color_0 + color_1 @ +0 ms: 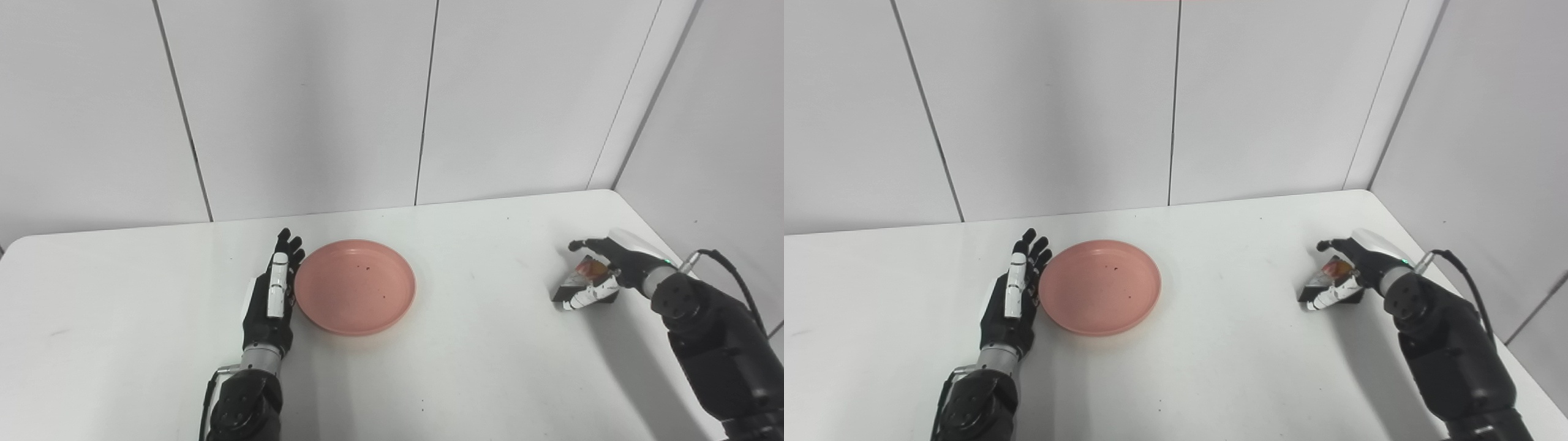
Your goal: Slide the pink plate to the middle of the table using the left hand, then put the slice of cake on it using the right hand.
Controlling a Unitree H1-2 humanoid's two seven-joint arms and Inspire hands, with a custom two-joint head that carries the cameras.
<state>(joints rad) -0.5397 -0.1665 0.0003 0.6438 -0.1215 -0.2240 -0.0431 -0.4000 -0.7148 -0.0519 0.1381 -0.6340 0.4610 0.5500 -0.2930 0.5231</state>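
The pink plate (355,286) lies empty on the white table (478,367), a little left of its middle. My left hand (274,294) stands on edge right against the plate's left rim, fingers straight and apart, holding nothing. At the far right lies the slice of cake (580,278), a dark wedge with a reddish top. My right hand (603,266) is wrapped around it, fingers over its far side and the thumb along its near side. The slice still rests on the table.
Grey wall panels stand behind the table. The table's right edge runs close past my right arm (710,343), whose black cable (732,269) loops above the wrist. A few dark crumbs dot the plate.
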